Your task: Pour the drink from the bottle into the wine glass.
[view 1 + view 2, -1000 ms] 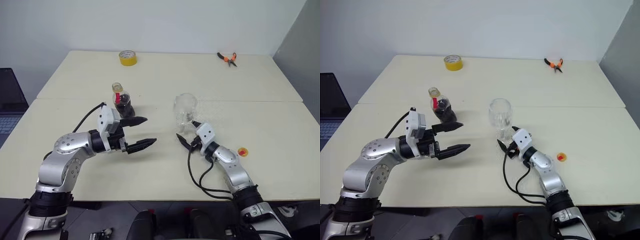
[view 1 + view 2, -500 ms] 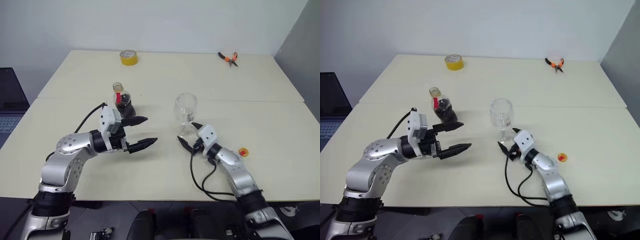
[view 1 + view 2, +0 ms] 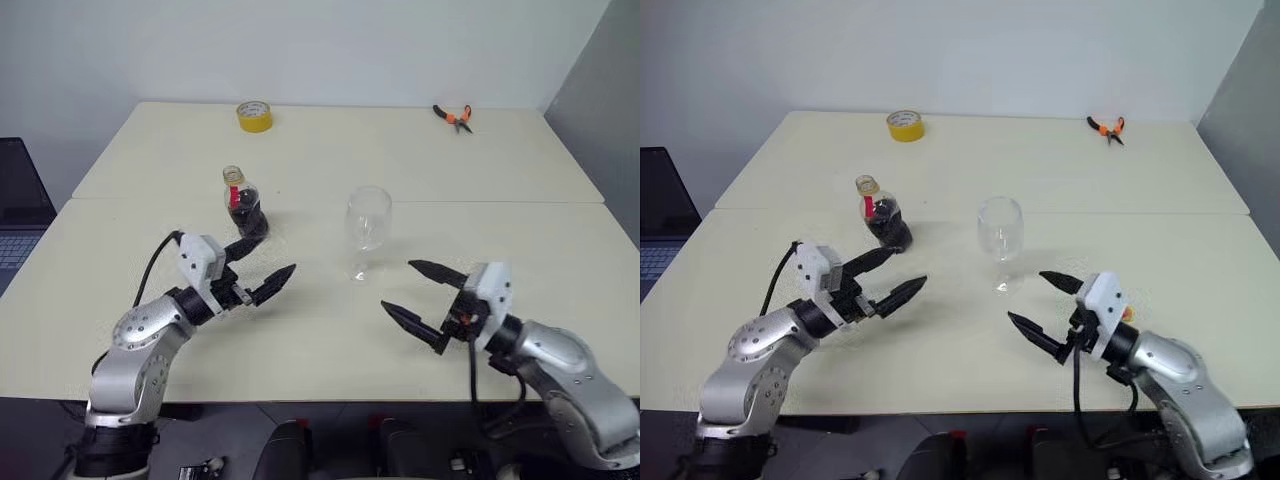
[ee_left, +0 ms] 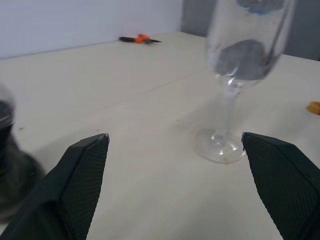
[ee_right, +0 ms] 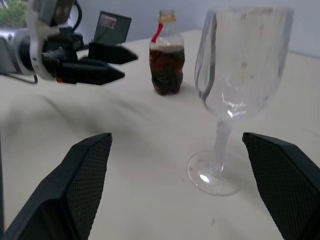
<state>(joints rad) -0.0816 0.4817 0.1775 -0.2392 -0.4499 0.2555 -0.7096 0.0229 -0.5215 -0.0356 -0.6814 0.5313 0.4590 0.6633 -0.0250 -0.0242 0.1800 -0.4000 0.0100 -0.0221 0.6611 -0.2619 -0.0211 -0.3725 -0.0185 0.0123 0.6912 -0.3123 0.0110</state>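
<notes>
Standing upright mid-frame are the ribbed clear bottle [image 3: 241,203] and smooth stemmed wine glass [image 3: 367,232]; both grippers [image 3: 256,268] [image 3: 421,297] are gaping empty.

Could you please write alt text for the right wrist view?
An empty wine glass stands upright on the table, framed by two open black fingers. Behind it stand the uncapped bottle of dark drink and the open left gripper.

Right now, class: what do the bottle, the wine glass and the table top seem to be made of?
Bottle: probably clear plastic; ribbed walls show the dark drink.
Wine glass: likely glass, colourless and glossy, with bright glints on bowl and foot.
Table: cream, matt, smooth top, perhaps laminate; the look leaves it open.
</notes>
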